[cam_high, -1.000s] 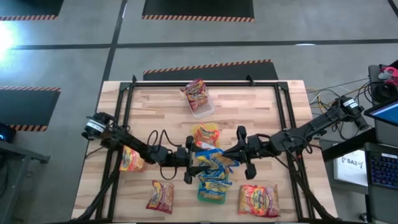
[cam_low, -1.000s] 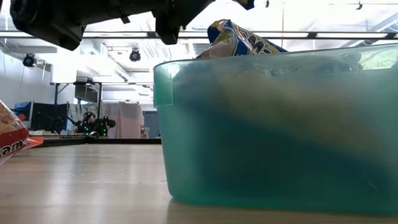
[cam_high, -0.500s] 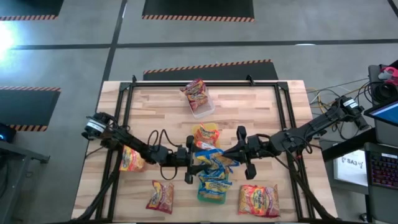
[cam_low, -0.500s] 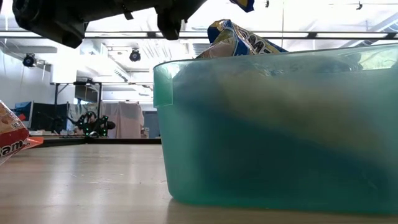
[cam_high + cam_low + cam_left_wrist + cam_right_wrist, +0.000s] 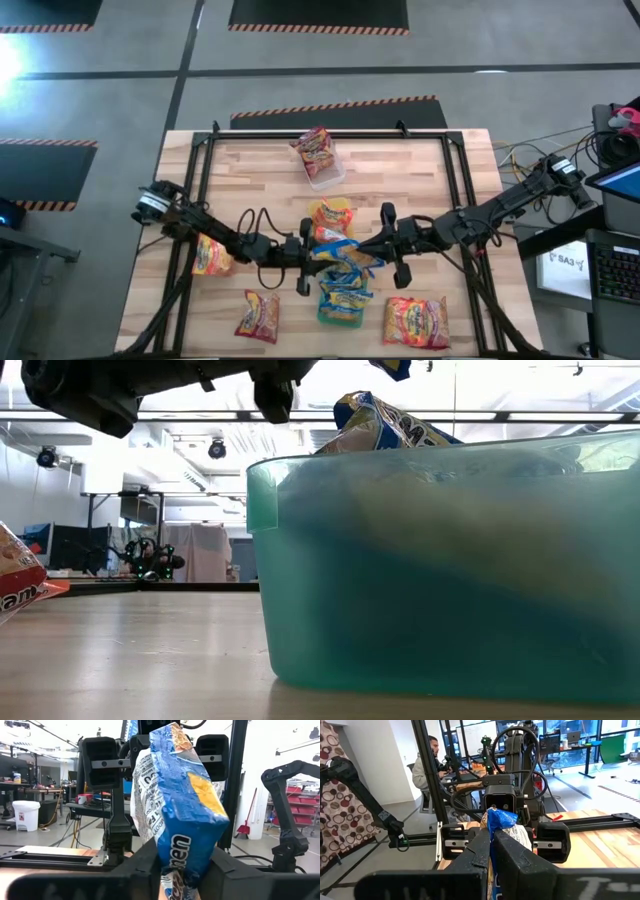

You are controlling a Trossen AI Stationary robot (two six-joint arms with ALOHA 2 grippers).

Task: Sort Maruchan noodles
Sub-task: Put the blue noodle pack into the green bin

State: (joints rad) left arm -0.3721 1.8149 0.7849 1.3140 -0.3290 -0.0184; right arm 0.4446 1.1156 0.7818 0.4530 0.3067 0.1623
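A blue and yellow noodle packet (image 5: 175, 815) is held up in the air over the middle of the table (image 5: 400, 175). It is crinkly, shiny plastic with white writing on its side. Both grippers pinch it. The left gripper (image 5: 308, 252) holds one end and the right gripper (image 5: 368, 247) holds the other end, tips facing each other. The fingers of each are pressed tight on the plastic. Both dark arms reach in high from the sides of the table and meet in the middle.

Just under the packet sits the green tray (image 5: 450, 570). It is see-through plastic with smooth walls and more blue packets (image 5: 345, 285) piled inside. Behind it, a yellow tray (image 5: 330, 217) holds orange packets. Farther back, a clear tray (image 5: 322, 165) holds a red packet (image 5: 313, 146).

Loose red packets (image 5: 258, 315) lie flat on the pale wood at the near edge, and an orange one (image 5: 211, 256) lies under the left arm.

Past the table, a person (image 5: 427, 767) sits at a desk.
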